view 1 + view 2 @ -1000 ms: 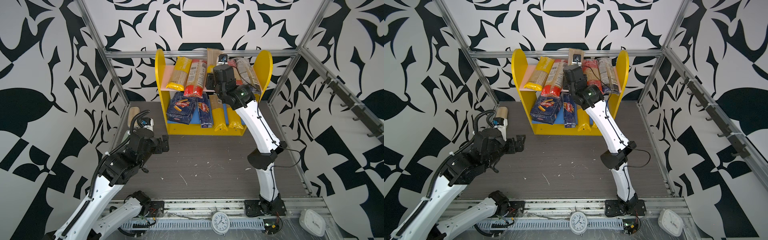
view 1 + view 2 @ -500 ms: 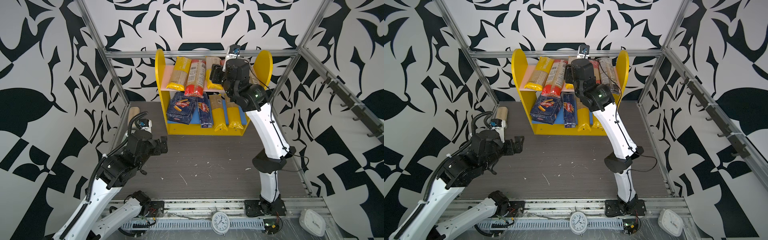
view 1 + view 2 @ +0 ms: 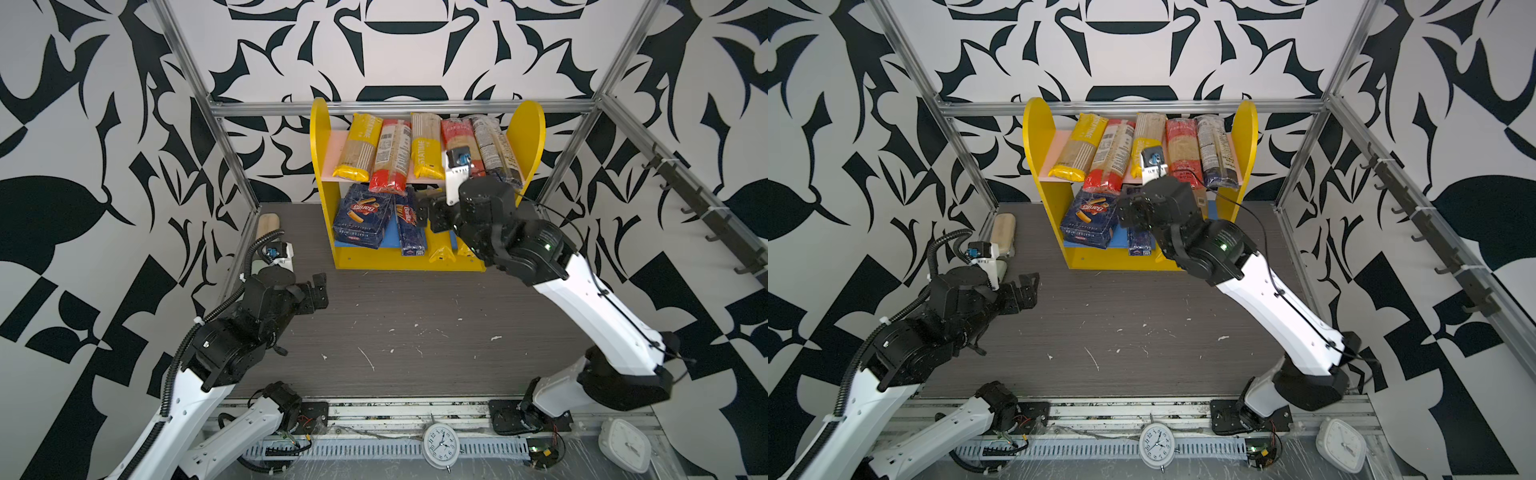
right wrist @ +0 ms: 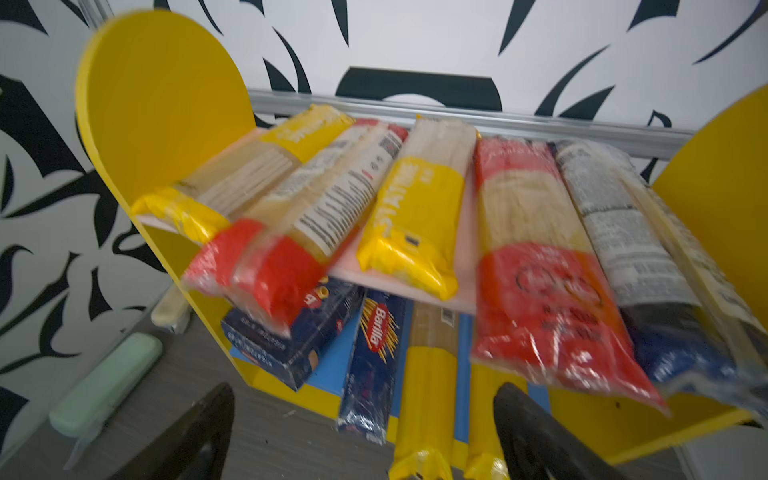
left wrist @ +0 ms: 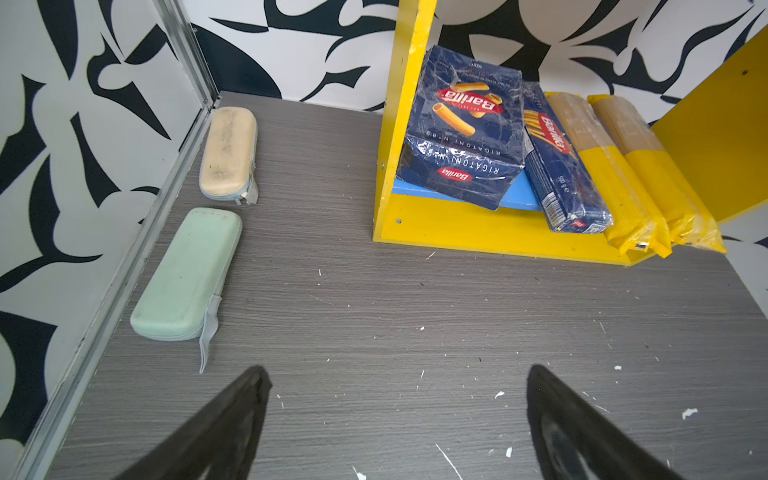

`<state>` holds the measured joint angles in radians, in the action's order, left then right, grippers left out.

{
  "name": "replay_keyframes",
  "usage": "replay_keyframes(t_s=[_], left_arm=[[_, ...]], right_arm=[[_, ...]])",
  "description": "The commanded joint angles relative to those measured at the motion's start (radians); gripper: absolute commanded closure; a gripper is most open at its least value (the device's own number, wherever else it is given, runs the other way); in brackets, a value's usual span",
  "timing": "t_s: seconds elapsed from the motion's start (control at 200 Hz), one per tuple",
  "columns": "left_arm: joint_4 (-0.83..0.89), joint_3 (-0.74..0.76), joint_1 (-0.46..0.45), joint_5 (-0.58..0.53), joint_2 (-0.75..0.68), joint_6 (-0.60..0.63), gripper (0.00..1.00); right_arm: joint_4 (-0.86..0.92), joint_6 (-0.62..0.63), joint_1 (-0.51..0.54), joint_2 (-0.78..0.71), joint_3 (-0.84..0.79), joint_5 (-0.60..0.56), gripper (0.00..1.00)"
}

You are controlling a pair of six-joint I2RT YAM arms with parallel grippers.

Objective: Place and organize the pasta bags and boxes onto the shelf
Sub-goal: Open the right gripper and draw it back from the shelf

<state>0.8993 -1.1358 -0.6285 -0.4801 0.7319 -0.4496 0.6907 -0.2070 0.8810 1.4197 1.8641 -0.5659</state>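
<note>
At twelve o'clock, shelf (image 3: 322,137) holding bags (image 3: 390,153) and pasta boxes (image 3: 361,216) — right gripper (image 4: 365,390) facing it, left gripper (image 5: 397,370) at eight o'clock, both jaws apart, empty.

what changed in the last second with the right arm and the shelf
The right gripper let go of the yellow-ended bag, held up at the top tier a second ago; it now lies flat on the pink upper board beside the red-ended bag. The arm then pulled back, fingers open and empty. The left gripper, the other bags and the pasta boxes stayed put.
</note>
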Motion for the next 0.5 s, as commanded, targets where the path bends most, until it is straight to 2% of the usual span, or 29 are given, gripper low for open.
replay_keyframes(t_s=[0.0,0.14,0.27,0.495], left_arm=[[-0.008,0.034,0.0,-0.012,-0.015,-0.014,0.01],[-0.03,0.056,0.0,-0.014,-0.017,-0.018,0.01],[-0.075,0.087,0.0,-0.024,-0.003,-0.026,0.01],[-0.158,0.148,0.0,-0.02,0.038,-0.011,0.01]], right_arm=[[-0.035,-0.012,-0.009,-0.138,-0.155,0.012,0.0],[0.041,-0.051,-0.01,-0.256,-0.318,-0.007,0.0],[0.033,-0.101,-0.009,-0.38,-0.502,-0.001,0.0],[0.115,-0.198,-0.01,-0.519,-0.706,-0.107,0.0]])
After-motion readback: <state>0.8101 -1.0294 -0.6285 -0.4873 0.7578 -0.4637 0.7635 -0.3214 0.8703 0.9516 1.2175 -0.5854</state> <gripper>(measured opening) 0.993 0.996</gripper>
